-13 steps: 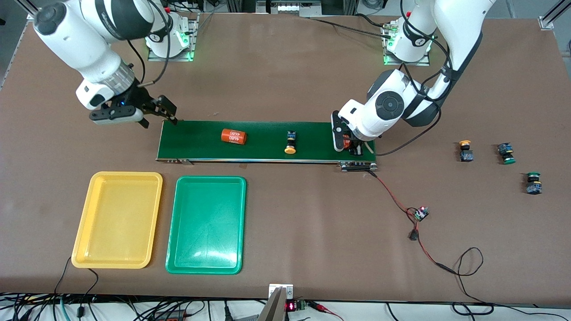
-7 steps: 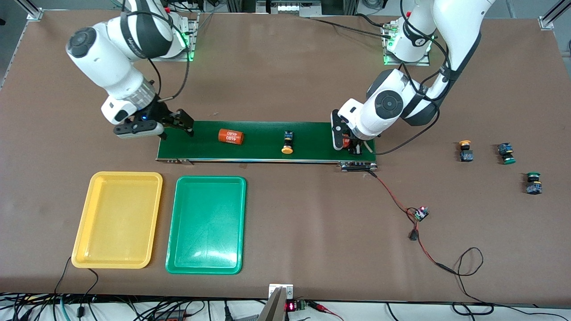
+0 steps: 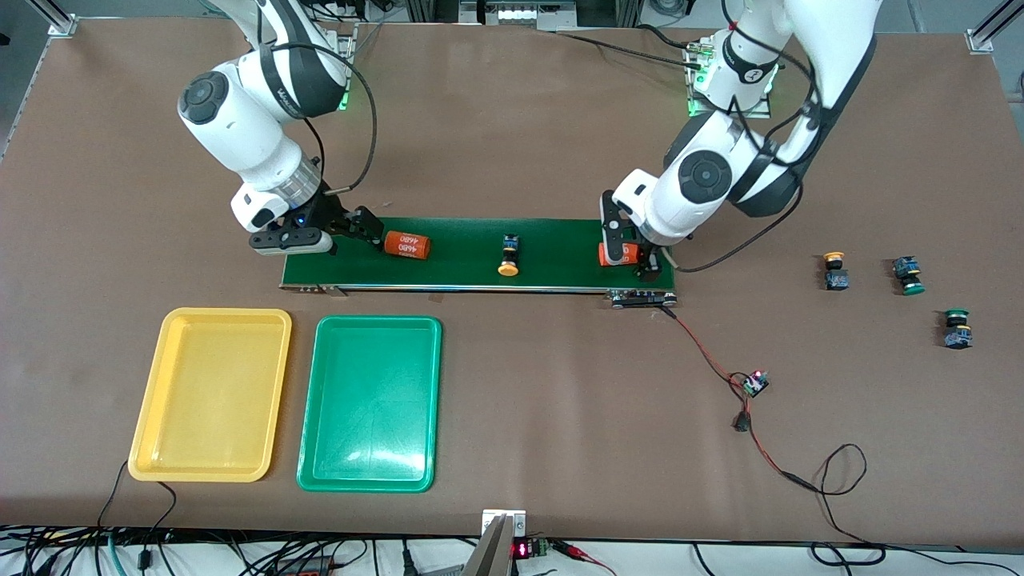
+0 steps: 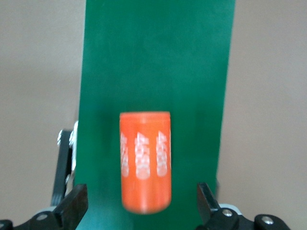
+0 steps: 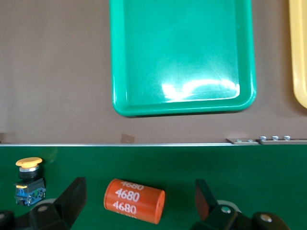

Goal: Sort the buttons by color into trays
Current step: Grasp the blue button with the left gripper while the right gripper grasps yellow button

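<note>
One yellow-capped button [image 3: 509,256] lies on the dark-green belt [image 3: 560,240]; it also shows in the right wrist view [image 5: 29,183]. Another yellow-capped button [image 3: 834,270] and two green-capped buttons [image 3: 909,274] [image 3: 956,328] stand on the table toward the left arm's end. The yellow tray [image 3: 210,320] and green tray [image 3: 370,328] lie nearer the front camera than the belt. My right gripper [image 3: 356,236] [image 5: 138,199] is open over an orange cylinder [image 5: 135,200]. My left gripper [image 3: 628,258] [image 4: 141,206] is open over a second orange cylinder [image 4: 145,160].
The right wrist view shows the green tray [image 5: 182,108] and an edge of the yellow tray [image 5: 300,52]. A red-and-black wire with a small board [image 3: 754,382] runs from the belt's end toward the front edge of the table.
My right arm has swung in and down over the belt's end, over the orange cylinder. The cylinder and the button on the belt have drifted toward the right arm's end. My left arm has lifted slightly.
</note>
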Controlling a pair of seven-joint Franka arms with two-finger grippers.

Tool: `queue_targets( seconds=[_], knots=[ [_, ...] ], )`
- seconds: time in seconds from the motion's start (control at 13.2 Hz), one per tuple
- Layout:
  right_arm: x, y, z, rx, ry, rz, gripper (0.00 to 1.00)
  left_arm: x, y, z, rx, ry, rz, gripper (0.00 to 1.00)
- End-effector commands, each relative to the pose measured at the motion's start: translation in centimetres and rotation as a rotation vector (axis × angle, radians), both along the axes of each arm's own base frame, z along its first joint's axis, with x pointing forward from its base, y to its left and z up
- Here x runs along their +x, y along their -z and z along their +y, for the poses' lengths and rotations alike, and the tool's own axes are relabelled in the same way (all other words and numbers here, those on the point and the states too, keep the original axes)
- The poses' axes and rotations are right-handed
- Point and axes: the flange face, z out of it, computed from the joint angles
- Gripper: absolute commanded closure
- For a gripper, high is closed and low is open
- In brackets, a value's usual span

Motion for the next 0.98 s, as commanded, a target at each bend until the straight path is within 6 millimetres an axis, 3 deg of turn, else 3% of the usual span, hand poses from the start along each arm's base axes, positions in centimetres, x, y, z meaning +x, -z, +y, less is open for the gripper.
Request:
queue_targets(
  seconds=[0.0,0.23,0.38,0.6,0.76,0.91],
  knots=[
    [0.1,1.3,2.7,0.033,0.002,-0.018,0.0,1.5,-4.8,4.8,0.034,-0.083,-0.016,0.0],
    [0.0,2.6,4.0,0.046,0.015,-0.018,0.0,5.0,-4.7,14.1,0.03,-0.255,-0.007,0.0],
    [0.3,3.2,4.7,0.052,0.015,-0.014,0.0,6.5,-3.1,20.8,0.01,-0.386,0.03,0.0],
    [0.2,3.3,6.6,0.078,0.07,0.01,0.0,7.3,0.7,31.3,-0.017,-0.57,0.097,0.0],
    [0.2,3.4,7.9,0.092,0.098,0.026,0.0,6.8,2.5,36.1,0.006,-0.667,0.122,0.0],
    [0.2,3.9,8.2,0.09,0.092,0.035,0.0,6.1,4.3,39.1,0.117,-0.786,0.129,0.0]
  ],
)
